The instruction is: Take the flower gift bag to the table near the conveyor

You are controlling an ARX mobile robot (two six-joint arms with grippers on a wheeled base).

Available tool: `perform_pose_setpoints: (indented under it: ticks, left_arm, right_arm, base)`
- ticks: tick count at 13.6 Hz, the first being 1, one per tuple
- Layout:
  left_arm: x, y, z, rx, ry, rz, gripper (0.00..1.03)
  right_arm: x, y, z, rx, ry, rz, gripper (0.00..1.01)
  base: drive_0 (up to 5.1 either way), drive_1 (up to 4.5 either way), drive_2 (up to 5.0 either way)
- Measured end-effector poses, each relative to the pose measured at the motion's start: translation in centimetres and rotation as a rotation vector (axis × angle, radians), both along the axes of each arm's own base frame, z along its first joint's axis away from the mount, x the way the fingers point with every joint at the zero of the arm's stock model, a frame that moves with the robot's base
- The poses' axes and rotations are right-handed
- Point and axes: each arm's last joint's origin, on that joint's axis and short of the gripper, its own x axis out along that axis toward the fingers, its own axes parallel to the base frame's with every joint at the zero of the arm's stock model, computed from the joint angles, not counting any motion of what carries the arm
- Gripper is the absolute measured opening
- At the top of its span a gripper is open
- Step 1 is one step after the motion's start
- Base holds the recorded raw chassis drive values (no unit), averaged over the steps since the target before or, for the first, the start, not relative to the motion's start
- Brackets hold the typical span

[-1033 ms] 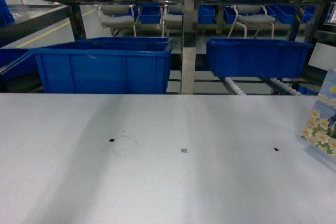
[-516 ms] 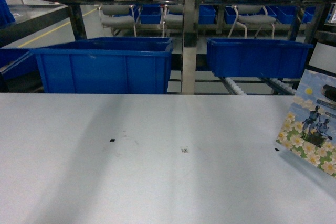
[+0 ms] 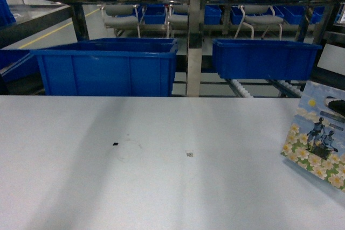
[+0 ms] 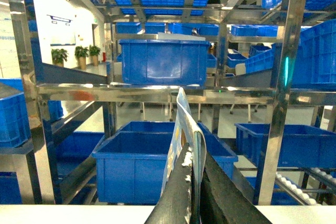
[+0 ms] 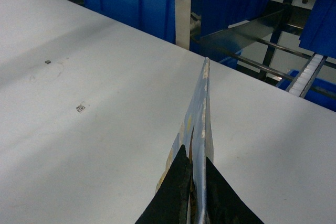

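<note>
right gripper (image 5: pixel 195 182) clamped on flower gift bag (image 3: pixel 318 136) (seen edge-on) | bag above table (image 3: pixel 161 187), right edge | left gripper (image 4: pixel 195 182) apparently pinching another bag (image 4: pixel 184 135)

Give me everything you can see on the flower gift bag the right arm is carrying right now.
The flower gift bag is flat and thin, paper by the look of it, printed with white-and-yellow flowers, blue sky and two dark figures. In the head view it stands tilted at the right edge above the table; whether it touches the tabletop I cannot tell. In the right wrist view it is seen edge-on, its top edge pinched in the right pincer, whose dark fingers are shut on it.
</note>
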Motion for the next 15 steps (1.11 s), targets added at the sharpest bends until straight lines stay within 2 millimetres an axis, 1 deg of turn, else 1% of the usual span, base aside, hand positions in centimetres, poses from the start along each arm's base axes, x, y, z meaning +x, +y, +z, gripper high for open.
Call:
perform_pose_setpoints:
  ticks: [4, 6, 10, 11, 12, 13, 14, 15]
  left_arm:
    - [0.0, 0.0, 0.0, 0.0, 0.0, 0.0, 0.02]
    - [0.0, 0.0, 0.0, 0.0, 0.0, 0.0, 0.02]
    - [0.0, 0.0, 0.0, 0.0, 0.0, 0.0, 0.02]
    - [0.0, 0.0, 0.0, 0.0, 0.0, 0.0, 0.02]
    - [0.0, 0.0, 0.0, 0.0, 0.0, 0.0, 0.02]
    - [0.0, 0.0, 0.0, 0.0, 0.0, 0.0, 0.02]
    - [0.0, 0.0, 0.0, 0.0, 0.0, 0.0, 0.02]
    - [0.0, 0.0, 0.0, 0.0, 0.0, 0.0, 0.02]
  right_arm:
    - [-0.2, 0.1, -1.2, -0.014, 0.01, 0.04, 0.03]
    - [-0.3, 0.4, -1.4, -0.033, -0.01, 0.059, 0.03]
    - [-0.4, 0.7, -1.2, -0.04, -0.051, 0.05, 0.53]
    - [-0.6, 1.0, -0.9, -0.035, -0.069, 0.038, 0.68]
    - [-0.8, 1.3, -0.2, -0.033, -0.102, 0.032, 0.81]
    - [-1.0, 1.6, 1.0, -0.027, -0.134, 0.011, 0.95]
    - [-1.5, 1.9, 1.9, -0.016, -0.155, -0.01, 0.99]
    - [-2.0, 2.0, 2.5, 0.001, -0.151, -0.038, 0.98]
  base:
    - [0.0, 0.0, 0.0]
    - [0.0, 0.0, 0.0]
    - [0.0, 0.0, 0.0]
    - [0.0, 0.0, 0.0]
    - [0.0, 0.0, 0.0]
    - [0.0, 0.0, 0.0]
    - [0.0, 0.0, 0.0]
    - [0.0, 0.0, 0.0]
